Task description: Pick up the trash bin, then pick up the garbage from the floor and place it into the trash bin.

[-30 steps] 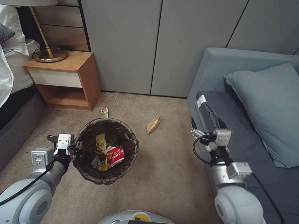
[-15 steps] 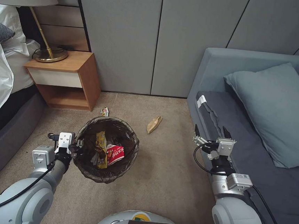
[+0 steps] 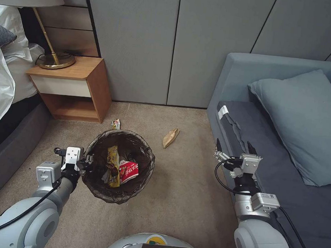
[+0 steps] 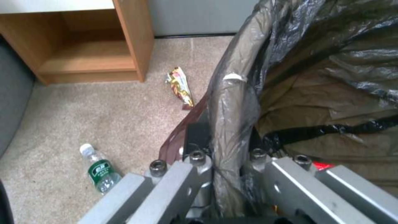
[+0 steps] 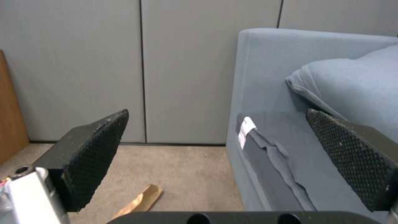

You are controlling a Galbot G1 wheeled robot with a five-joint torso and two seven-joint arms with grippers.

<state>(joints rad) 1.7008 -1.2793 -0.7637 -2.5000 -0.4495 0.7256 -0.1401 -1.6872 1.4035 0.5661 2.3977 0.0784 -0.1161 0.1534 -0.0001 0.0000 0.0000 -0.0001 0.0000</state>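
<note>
My left gripper (image 3: 87,159) is clamped on the left rim of the trash bin (image 3: 145,176), one finger inside the dark bag and one outside. The bin sits over the floor (image 3: 183,187) in front of me, holding a yellow wrapper (image 3: 112,165) and a red-and-white packet (image 3: 128,171). My right gripper (image 3: 234,146) hangs wide open and empty at the near edge of the sofa (image 3: 235,72). A brown paper scrap (image 3: 170,137) lies just beyond the bin, a snack wrapper (image 3: 115,124) by the nightstand (image 3: 95,83), and a green-labelled bottle (image 4: 99,171) to the left.
</note>
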